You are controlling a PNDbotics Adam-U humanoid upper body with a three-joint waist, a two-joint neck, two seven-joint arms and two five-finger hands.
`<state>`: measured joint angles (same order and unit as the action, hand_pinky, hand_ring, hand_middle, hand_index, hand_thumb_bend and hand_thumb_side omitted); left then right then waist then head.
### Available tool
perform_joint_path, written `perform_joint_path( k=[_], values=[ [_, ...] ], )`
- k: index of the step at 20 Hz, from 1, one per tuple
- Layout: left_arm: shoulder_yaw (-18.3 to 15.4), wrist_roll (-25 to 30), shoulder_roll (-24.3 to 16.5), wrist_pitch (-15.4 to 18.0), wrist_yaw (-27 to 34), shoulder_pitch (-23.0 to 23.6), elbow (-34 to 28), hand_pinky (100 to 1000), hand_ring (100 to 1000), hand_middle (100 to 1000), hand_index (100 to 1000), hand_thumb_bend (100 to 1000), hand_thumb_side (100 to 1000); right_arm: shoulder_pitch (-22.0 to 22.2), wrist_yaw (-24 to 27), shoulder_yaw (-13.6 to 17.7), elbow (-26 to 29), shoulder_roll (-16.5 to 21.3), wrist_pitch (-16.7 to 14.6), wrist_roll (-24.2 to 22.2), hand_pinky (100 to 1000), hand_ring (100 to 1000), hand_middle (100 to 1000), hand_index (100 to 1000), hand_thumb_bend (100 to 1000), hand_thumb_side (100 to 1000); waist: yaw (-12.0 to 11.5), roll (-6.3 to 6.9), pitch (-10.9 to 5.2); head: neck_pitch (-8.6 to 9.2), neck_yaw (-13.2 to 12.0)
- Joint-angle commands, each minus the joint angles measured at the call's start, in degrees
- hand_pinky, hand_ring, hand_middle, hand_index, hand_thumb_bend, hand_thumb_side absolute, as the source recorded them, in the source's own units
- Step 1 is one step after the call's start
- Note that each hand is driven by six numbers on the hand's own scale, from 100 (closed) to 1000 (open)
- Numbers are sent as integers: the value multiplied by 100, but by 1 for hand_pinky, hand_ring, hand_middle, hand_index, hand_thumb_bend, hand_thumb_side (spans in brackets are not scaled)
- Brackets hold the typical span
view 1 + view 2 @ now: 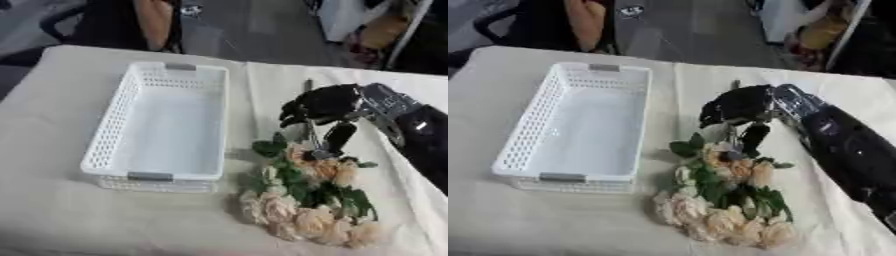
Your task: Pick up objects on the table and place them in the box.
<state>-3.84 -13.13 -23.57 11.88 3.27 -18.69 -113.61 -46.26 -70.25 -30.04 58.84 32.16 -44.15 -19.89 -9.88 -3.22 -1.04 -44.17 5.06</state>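
Cream cloth covers the bench, where I have a white perforated box standing empty at the left, its long side running away from me and the open top facing up. Just right of it lies a bouquet of peach and cream artificial roses, blooms toward me and leafy stem end pointing away, within my reach. My right robot hand hangs over that stem end, fingers curled downward and one fingertip touching the top of the bunch; whether it pinches a stem I cannot tell.
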Motion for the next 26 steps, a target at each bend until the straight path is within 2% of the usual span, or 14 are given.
perform_joint_path(
  k=[1,11,17,18,20,21,22,23,26],
  values=[
    [-15,17,-90,15,26,-74,-98,481,557,667,702,100,811,-34,-376,-20,-95,100,-781,-451,907,1000,935,959,441,857,-1,22,-63,5,-4],
    [-28,17,-116,17,18,-58,-98,481,556,666,702,100,812,56,-1306,-227,-251,218,-781,474,905,1000,936,976,460,899,11,3,-82,6,42],
    [-32,17,-132,19,17,-60,-98,481,556,666,702,100,811,136,-1949,-453,-204,273,-781,1200,895,995,914,984,441,884,13,-15,-94,5,-28],
    [-30,19,-133,20,17,-62,-98,481,556,666,702,100,810,151,-2051,-505,-146,275,-781,1393,891,987,903,978,455,827,12,-17,-95,5,-41],
    [-29,23,-131,23,19,-69,-98,481,556,666,702,100,810,181,-2276,-603,3,273,-781,1845,821,895,835,920,440,782,4,-17,-95,5,-47],
    [-29,24,-129,24,21,-72,-98,481,556,665,702,100,810,197,-2412,-633,60,276,-781,2089,759,840,791,877,441,695,0,-16,-94,5,-48],
    [-30,25,-126,27,22,-77,-98,481,556,665,702,100,810,216,-2535,-665,153,252,-781,2397,676,775,737,811,446,581,-6,-14,-92,5,-49],
    [-30,26,-124,29,24,-82,-98,481,556,665,702,100,810,234,-2670,-699,256,240,-781,2762,620,718,696,769,449,523,-11,-13,-89,5,-47],
    [-28,30,-119,29,29,-88,-98,481,556,666,702,100,810,275,-3163,-696,437,199,-781,3960,470,540,527,589,452,415,-18,-7,-81,5,-36]
  ],
)
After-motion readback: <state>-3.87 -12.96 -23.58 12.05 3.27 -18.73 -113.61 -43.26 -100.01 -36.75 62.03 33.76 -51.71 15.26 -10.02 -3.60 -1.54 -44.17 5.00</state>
